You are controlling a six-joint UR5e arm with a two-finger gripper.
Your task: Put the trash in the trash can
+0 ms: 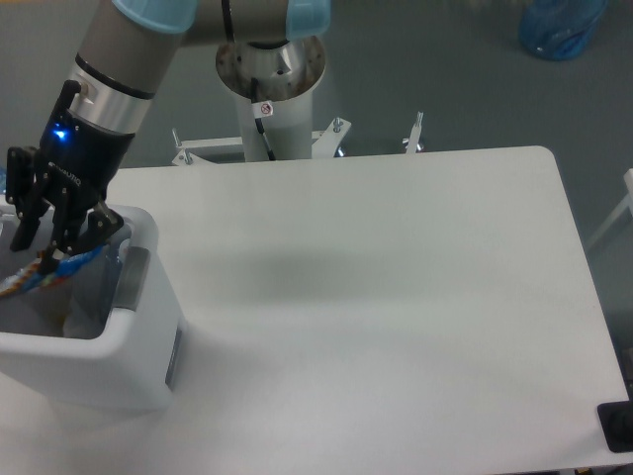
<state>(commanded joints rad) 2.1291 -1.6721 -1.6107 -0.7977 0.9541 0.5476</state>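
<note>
Hung over trash can (148,297) opening w/ gripper (61,247) clamped on snack wrapper (45,272), bin directly below.

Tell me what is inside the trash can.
Inside the trash can, the gripper reaches over the opening, its fingers pinching a blue, red and orange foil wrapper. The lower interior looks dim. The gripper and the near wall hide whatever lies on the bottom.
</note>
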